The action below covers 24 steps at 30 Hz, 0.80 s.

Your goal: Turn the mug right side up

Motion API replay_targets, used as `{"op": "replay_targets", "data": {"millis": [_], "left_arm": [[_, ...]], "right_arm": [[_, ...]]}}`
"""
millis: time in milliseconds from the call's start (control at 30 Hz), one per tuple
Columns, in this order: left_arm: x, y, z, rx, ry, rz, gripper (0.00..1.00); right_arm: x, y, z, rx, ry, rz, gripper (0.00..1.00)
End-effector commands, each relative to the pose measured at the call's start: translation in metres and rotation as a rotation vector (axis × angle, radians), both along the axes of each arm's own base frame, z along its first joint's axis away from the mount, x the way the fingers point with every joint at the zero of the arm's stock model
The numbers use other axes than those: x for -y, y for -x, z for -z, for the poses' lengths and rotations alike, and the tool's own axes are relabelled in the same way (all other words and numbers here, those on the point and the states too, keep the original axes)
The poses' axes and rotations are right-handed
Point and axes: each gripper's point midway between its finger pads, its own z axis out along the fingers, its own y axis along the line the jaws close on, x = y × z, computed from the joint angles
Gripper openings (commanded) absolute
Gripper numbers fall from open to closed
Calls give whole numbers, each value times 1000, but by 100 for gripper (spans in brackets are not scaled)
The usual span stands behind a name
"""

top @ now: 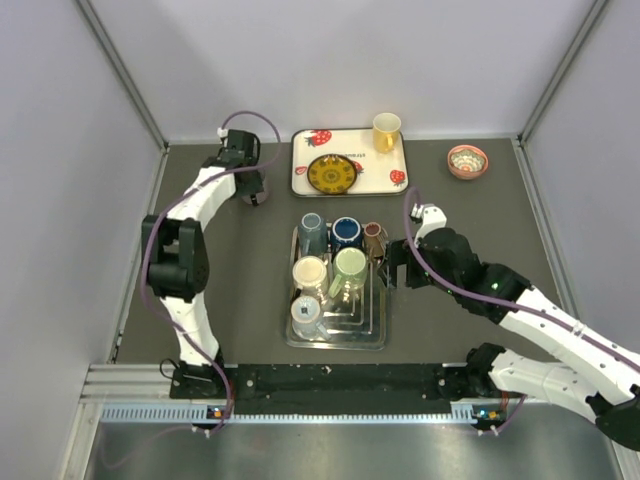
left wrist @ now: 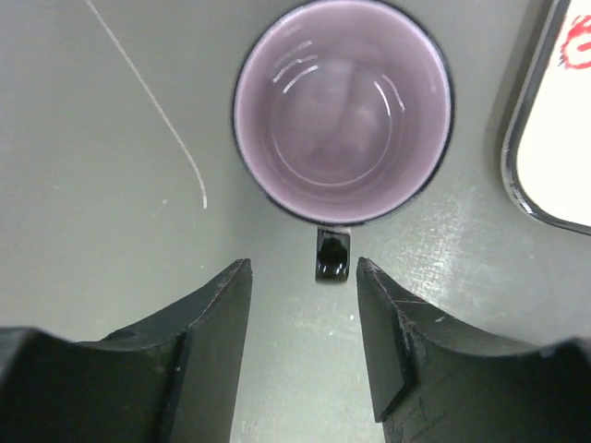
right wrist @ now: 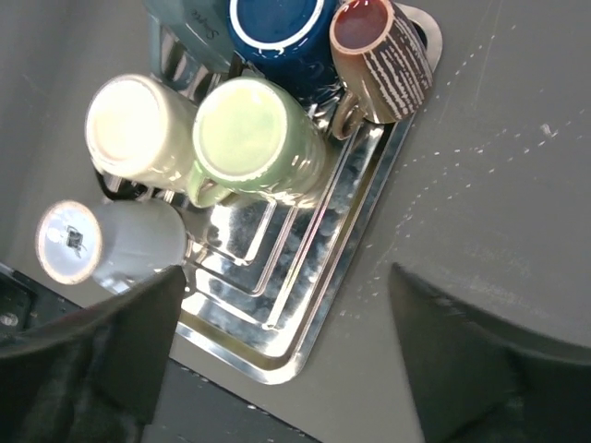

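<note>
A black mug (left wrist: 342, 111) with a pale purple inside stands upright on the dark table, its mouth facing up; in the top view this mug (top: 255, 190) sits left of the white tray. Its black handle (left wrist: 332, 257) points toward my left gripper (left wrist: 303, 268), which is open, with the handle just beyond the fingertips and nothing between them. My right gripper (right wrist: 286, 277) is open and empty over the right rim of the metal rack (right wrist: 305, 360). From above, the right gripper (top: 392, 262) hangs beside the rack's right edge.
The metal rack (top: 380, 340) holds several mugs, among them a green one (right wrist: 254, 138), a cream one (right wrist: 138, 129) and a brown striped one (right wrist: 379, 60). A white strawberry tray (top: 300, 165) carries a patterned plate (top: 331, 174) and a yellow mug (top: 386, 131). A small bowl (top: 467, 160) sits far right.
</note>
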Motion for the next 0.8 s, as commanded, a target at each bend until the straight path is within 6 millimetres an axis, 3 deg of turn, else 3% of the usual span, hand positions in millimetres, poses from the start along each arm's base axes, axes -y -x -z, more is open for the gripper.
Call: {"op": "replay_targets", "data": {"millis": [0,33,67,100,133,200,233,267,300,333,367,433,467,600,667,700,767], "left_arm": [[-14,17,-96,201,13,-82,62],[-14,25,-107,224,6,-104,66],[-14,38,-136,292,16,-109,70],[-6,52,-136,294,26,-101,91],[-1,61,-144,317,46,-88,99],[14,93,-156,359,120,-53,99],[28,109,-180,439,197,1,99],[35,125,-155,403,208,35,99],[56,140,-152,411,250,89,99],[65,157,-162,456,284,135,99],[89,178,-141,421,281,211,99],[104,205,-136,424,314,244,99],[110,224,-112,376,296,229,99],[94,259,-73,301,287,84,99],[85,268,-61,292,325,34,99],[82,271,-68,327,365,30,99],[74,275,-62,351,383,9,99]], "right_arm": [[4,-6,-10,47,-8,38,99],[7,-10,-10,59,1,63,99],[8,-12,-11,68,4,70,99],[8,-15,-13,83,6,71,99],[6,-15,-15,88,2,66,99],[-1,-16,-17,85,-6,38,99],[-3,-15,-16,78,-10,28,99],[-7,-16,-11,59,-4,23,99],[-10,-14,-8,43,-9,10,99],[-12,-13,-3,26,-9,12,99],[-14,-13,3,0,-11,17,99],[-23,-9,10,-34,-44,-4,99],[-27,-7,13,-56,-74,2,99],[-62,19,13,-77,-177,-199,99],[-68,30,18,-20,-73,-279,99],[-79,39,17,14,-3,-310,99],[-78,45,31,-6,126,-329,99]]}}
